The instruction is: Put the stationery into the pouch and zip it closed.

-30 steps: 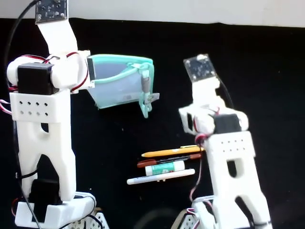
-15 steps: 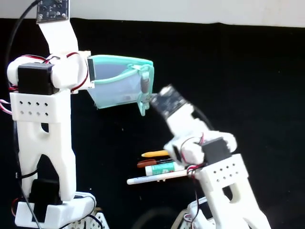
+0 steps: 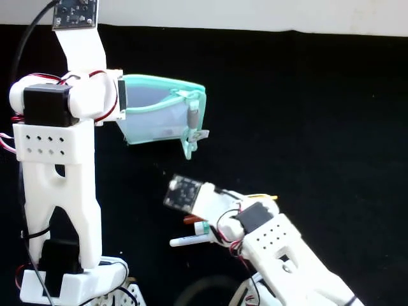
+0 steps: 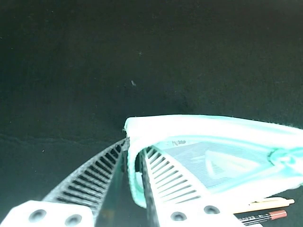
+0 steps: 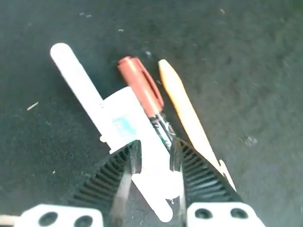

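Honestly this is looking like a hobby robotics bench or a small lab corner, not a kitchen or a shop. Two white plastic arms, the left arm (image 3: 57,172) and the right arm (image 3: 287,248), are sitting side by side on a table that's wearing a plain black cloth (image 3: 331,115). Black motor blocks (image 3: 46,105) and loose red wires (image 3: 109,112) are hanging out in the open at the joints, little bare circuit-board cameras (image 3: 185,193) are riding on the wrists, and a pale wall (image 3: 255,14) is running along the back edge.

Left arm (image 3: 54,159) holds pouch (image 3: 159,118); right arm (image 3: 274,245) over stationery (image 3: 188,241).
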You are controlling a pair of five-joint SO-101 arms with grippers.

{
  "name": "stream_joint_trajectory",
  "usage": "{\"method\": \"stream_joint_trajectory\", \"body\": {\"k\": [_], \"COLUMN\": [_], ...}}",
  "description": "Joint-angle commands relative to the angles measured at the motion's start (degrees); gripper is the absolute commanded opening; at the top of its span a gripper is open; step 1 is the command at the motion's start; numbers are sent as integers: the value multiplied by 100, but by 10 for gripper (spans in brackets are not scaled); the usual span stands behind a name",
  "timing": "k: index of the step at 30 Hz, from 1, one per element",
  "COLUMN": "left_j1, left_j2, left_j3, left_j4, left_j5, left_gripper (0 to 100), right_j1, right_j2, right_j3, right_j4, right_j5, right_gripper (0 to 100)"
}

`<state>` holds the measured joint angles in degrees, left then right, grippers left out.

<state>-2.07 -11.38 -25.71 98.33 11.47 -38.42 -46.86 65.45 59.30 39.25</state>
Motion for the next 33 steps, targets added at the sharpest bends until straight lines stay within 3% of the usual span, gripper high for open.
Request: {"method": "stream_joint_trajectory", "body": {"k": [1, 12, 16, 24, 29, 33], "left_j1": [-40, -48, -48, -48, -48, -48], "left_j2": [-233, -233, -233, -233, -233, -233], "left_j3": [-22, -22, -22, -22, -22, -22], "left_j4": [-105, -105, -70, -70, -70, -70], "left_j5": [-44, -141, -281, -281, -281, -281], "left_gripper": [7, 7, 7, 7, 7, 7], "right_j1": [-224, -936, -963, -971, -980, -971], "right_j2": [198, 1490, 1780, 1859, 1859, 1859], "right_j3": [13, -22, -40, -13, -31, -40], "right_j4": [-286, -919, -936, -1279, -1288, -1288], "right_j5": [325, 563, 527, 563, 571, 536], "right_gripper": [120, 129, 212, 211, 149, 0]}}
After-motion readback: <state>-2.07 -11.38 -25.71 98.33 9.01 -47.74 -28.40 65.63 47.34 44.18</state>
